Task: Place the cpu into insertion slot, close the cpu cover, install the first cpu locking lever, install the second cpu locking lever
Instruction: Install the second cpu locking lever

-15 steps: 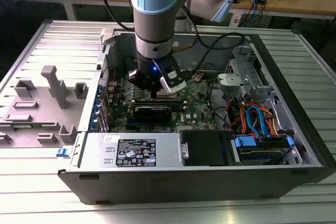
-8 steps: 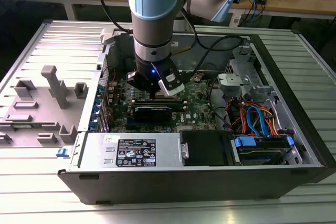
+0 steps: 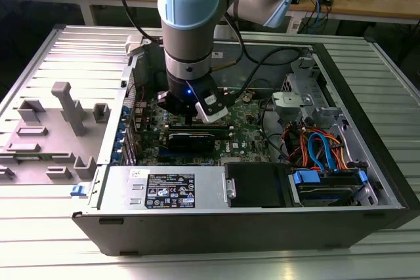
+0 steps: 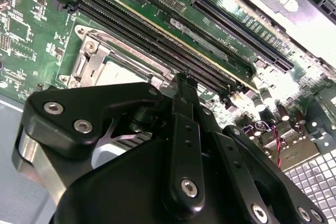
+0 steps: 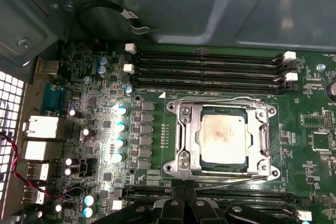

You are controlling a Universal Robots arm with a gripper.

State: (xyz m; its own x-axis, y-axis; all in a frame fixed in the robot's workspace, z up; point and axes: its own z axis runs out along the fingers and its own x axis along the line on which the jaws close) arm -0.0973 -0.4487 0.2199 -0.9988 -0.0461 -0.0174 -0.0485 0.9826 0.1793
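The cpu [image 5: 223, 139], with its silvery-grey, slightly stained top, lies in the insertion slot [image 5: 184, 141] on the green motherboard. The cpu cover [image 5: 261, 139] lies flat over it, framing the chip. One thin wire locking lever [image 5: 220, 99] runs along the side toward the memory slots. The other lever [image 5: 231, 181] runs along the opposite side, right at my fingertips. My gripper [image 5: 185, 183] is shut with nothing in it, its tip at that socket edge. In the second wrist view the gripper [image 4: 181, 78] points down beside the cpu [image 4: 113, 72]. In the exterior view the gripper [image 3: 190, 121] hangs low inside the case.
Long black memory slots [image 5: 210, 66] flank the socket. A long black card [image 3: 190, 139] lies just in front of the gripper. The power supply box [image 3: 170, 188], coloured cables [image 3: 321, 149] and the case walls hem the board in. A grey fixture tray [image 3: 52, 129] stands at the exterior view's left.
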